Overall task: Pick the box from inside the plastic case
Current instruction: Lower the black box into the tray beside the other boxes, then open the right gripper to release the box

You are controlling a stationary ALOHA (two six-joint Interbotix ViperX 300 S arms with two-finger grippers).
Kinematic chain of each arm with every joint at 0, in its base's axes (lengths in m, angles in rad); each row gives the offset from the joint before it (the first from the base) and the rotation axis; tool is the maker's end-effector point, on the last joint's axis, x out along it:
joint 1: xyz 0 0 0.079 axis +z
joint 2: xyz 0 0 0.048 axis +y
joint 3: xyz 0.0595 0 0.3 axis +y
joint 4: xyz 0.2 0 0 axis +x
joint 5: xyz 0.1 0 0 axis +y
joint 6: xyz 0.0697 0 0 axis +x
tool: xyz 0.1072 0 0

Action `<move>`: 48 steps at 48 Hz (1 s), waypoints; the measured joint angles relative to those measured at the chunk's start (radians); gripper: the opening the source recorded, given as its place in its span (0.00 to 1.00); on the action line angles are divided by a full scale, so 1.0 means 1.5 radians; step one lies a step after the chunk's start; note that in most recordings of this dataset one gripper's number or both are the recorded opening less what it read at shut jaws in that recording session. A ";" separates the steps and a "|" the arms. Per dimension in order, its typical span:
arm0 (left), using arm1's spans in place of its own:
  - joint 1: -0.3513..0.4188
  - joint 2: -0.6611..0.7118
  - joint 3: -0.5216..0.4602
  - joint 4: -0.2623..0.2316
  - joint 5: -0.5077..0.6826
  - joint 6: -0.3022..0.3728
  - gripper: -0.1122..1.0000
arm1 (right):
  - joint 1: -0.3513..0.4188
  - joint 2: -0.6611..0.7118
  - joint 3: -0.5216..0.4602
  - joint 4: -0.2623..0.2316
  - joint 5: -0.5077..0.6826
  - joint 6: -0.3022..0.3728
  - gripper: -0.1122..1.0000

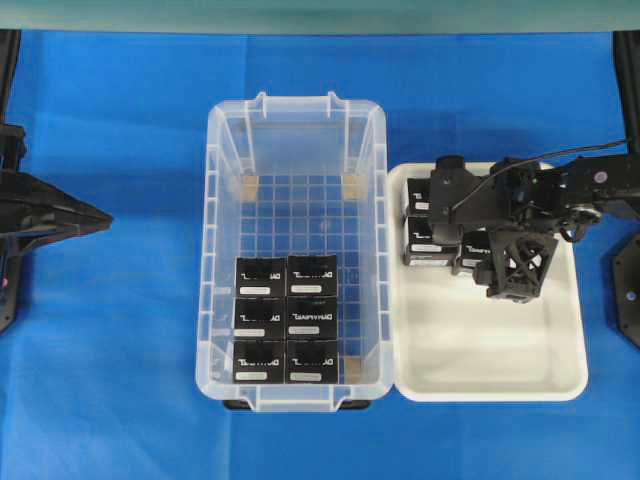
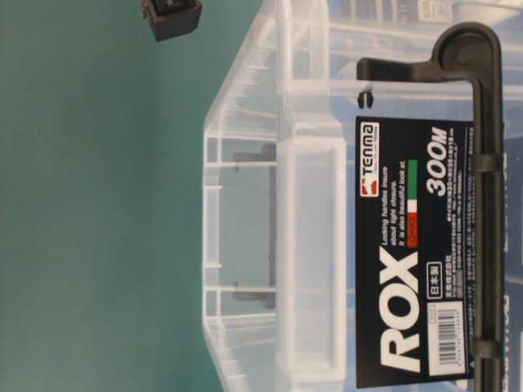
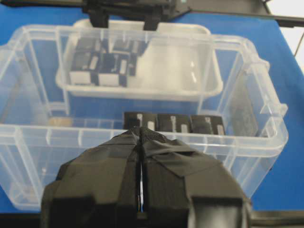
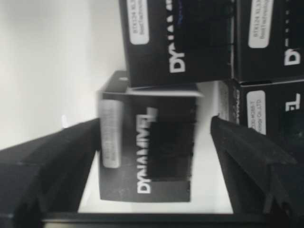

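The plastic case (image 1: 214, 250) stands mid-table and holds several black boxes (image 1: 286, 318) in its near half. They also show through its wall in the left wrist view (image 3: 173, 122). My right gripper (image 1: 490, 262) is outside the case, over the white tray. In the right wrist view it (image 4: 156, 127) is open around one blurred black box (image 4: 147, 152). The left finger lies at the box's label side, and a clear gap separates the right finger from the box. My left gripper (image 3: 142, 132) is shut and empty, left of the case (image 3: 28, 133).
The white tray (image 1: 500, 365) lies against the case's right wall, with three more black boxes (image 4: 175, 38) in its far left part. The case's far half (image 1: 300, 205) shows bare grid floor. Blue cloth (image 1: 110, 380) covers the table.
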 measured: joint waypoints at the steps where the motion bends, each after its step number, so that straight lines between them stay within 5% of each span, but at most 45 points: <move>1: 0.000 0.000 0.000 0.001 0.000 0.000 0.06 | 0.001 0.001 -0.001 -0.002 0.000 0.000 0.96; 30: 0.000 0.001 0.000 0.000 0.000 0.000 0.06 | 0.004 -0.029 -0.015 -0.058 0.029 0.000 0.93; 48: 0.000 0.001 0.000 0.000 0.000 0.000 0.06 | 0.007 -0.097 -0.101 -0.062 0.088 0.029 0.93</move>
